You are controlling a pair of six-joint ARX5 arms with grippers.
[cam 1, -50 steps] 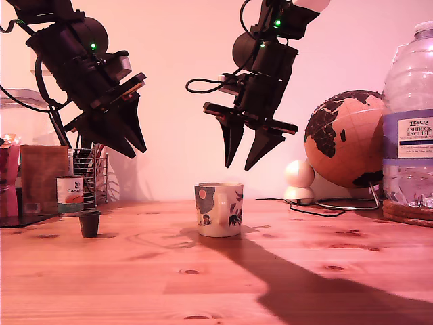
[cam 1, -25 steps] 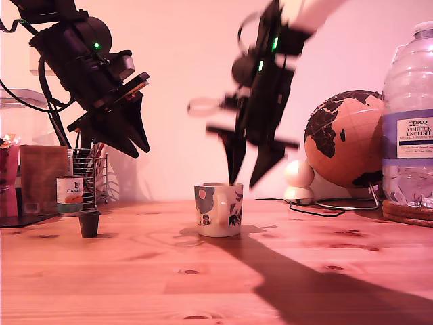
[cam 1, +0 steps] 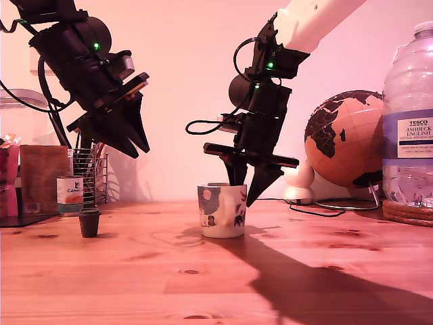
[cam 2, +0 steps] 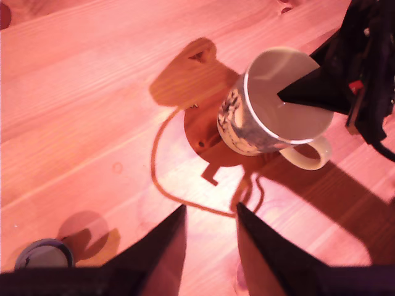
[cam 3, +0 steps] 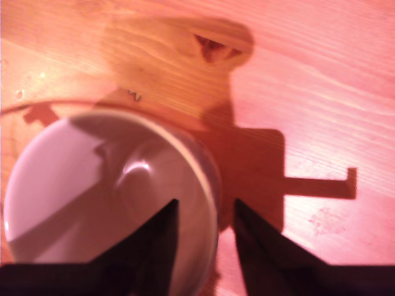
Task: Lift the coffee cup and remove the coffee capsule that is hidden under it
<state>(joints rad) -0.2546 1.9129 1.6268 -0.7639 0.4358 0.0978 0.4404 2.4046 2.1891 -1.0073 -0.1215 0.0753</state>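
My second gripper (cam 1: 247, 187) slants down from the exterior view's upper right, jaws apart astride the coffee cup (cam 1: 222, 210) rim, one finger (cam 3: 151, 246) inside. Cup upright, mid-frame on the table (cam 1: 304, 271). My first gripper (cam 1: 132, 145) hangs high at upper left, jaws apart, empty. Coffee capsule (cam 1: 89, 222) at lower left, uncovered.

A strong pink-red cast tints all 3 views, light from behind the arms throws hard, dark shadows across the table (cam 1: 325, 284) toward the exterior camera, a glint shines inside the cup (cam 3: 139, 169), soft in the second wrist view, and the exterior view is sharp.
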